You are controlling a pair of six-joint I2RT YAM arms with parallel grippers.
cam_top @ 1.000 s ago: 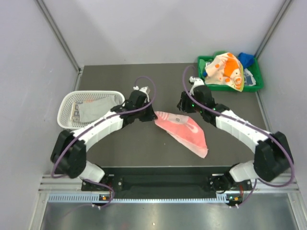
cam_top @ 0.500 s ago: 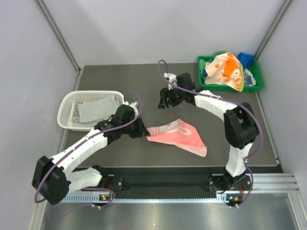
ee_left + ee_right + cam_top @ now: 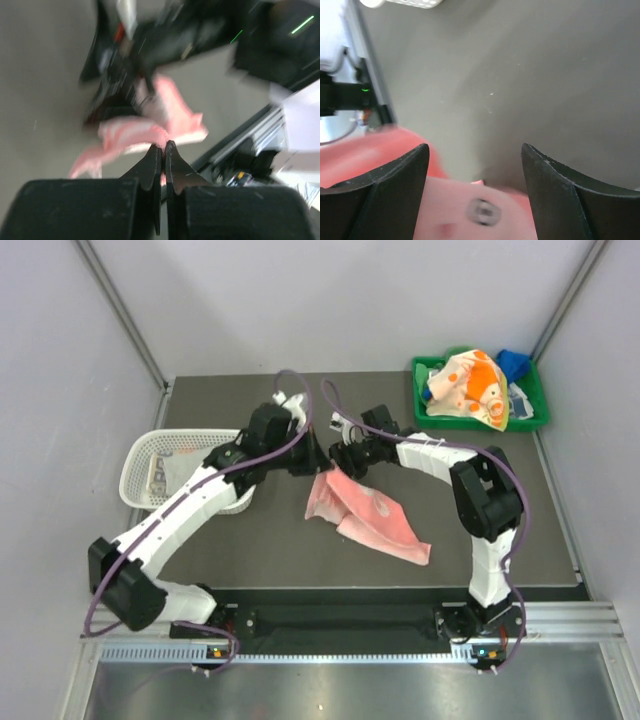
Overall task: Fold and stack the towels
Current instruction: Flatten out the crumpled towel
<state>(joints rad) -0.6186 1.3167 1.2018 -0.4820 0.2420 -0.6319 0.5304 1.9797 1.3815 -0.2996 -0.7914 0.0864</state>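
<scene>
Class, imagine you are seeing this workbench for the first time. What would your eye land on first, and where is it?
The pink towel stands out most, lying rumpled in the middle of the dark table. The left gripper is pinched shut on the towel's edge, and the right gripper hangs wide open just above it. A bright orange-patterned towel is heaped in the green tray at the far right corner.
</scene>
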